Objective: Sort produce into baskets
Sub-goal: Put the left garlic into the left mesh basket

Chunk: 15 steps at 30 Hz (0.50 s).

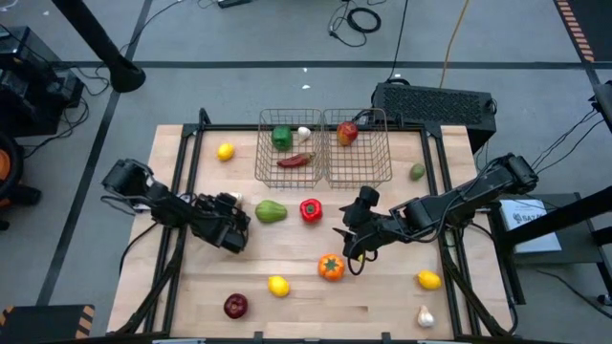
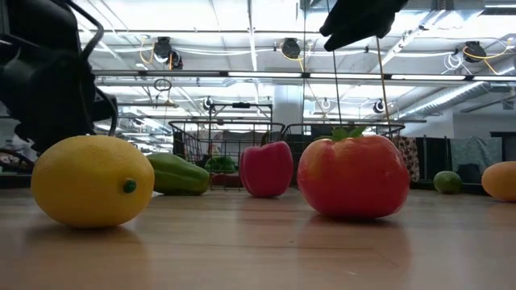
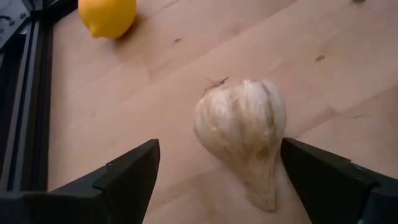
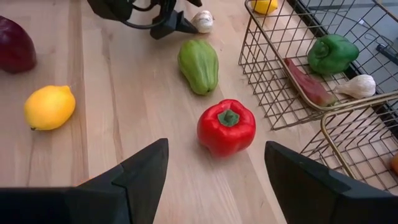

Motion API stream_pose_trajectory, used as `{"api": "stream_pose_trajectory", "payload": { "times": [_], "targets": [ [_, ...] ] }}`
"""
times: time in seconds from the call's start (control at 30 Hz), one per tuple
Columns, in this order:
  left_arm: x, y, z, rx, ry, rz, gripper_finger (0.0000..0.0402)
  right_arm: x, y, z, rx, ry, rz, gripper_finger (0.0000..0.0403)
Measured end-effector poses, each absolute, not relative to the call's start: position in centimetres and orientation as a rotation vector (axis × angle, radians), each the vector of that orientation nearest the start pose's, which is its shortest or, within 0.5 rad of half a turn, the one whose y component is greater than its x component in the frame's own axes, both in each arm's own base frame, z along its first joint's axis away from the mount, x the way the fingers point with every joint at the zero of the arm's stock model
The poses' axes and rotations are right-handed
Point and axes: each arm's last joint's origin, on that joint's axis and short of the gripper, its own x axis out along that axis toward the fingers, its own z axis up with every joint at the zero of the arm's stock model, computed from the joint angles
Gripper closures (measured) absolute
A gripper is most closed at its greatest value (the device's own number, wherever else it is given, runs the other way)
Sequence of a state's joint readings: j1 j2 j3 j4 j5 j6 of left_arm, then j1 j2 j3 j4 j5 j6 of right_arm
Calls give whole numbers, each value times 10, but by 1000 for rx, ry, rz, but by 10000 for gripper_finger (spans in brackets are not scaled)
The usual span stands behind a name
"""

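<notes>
Left gripper [image 1: 232,204] low over the table's left-centre, fingers [image 3: 127,174] spread wide with a garlic bulb [image 3: 244,132] lying between them, untouched; bulb's long axis tilted, tapered tip toward the wrist camera, root end away. Lemon [image 3: 107,15] beyond it near the black frame rail [image 3: 25,106], bare wood between.

Right gripper [image 1: 356,227] raised over table centre, fingers [image 4: 140,171] apart, holding nothing. Red pepper [image 4: 226,127] ahead of it, stem up, free on all sides. Pale green fruit [image 4: 199,65] beside it, long axis running away from the right wrist camera.

2 wire baskets [image 1: 292,145] side by side at the far edge: left 1 holds green pepper [image 1: 281,137], garlic [image 1: 304,133] and red chilli [image 1: 295,161] lying crosswise; right 1 [image 1: 360,145] holds a red fruit [image 1: 346,132].

Orange tomato-like fruit [image 1: 331,267] just below the right gripper; open wood toward the front edge
</notes>
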State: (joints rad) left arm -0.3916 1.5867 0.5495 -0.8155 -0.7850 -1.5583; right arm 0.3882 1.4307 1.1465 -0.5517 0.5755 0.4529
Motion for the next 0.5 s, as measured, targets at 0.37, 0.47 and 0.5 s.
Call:
{"api": "stream_pose_trajectory", "payload": {
  "times": [0.37, 0.47, 0.5],
  "targets": [
    [175, -49, 98, -265, 840, 1208, 61, 281, 98, 286, 43, 674, -334, 145],
    [176, -47, 97, -272, 837, 1218, 61, 281, 98, 286, 44, 671, -333, 145],
    [176, -46, 97, -281, 831, 1220, 61, 282, 98, 287, 39, 662, -330, 145]
  ]
}}
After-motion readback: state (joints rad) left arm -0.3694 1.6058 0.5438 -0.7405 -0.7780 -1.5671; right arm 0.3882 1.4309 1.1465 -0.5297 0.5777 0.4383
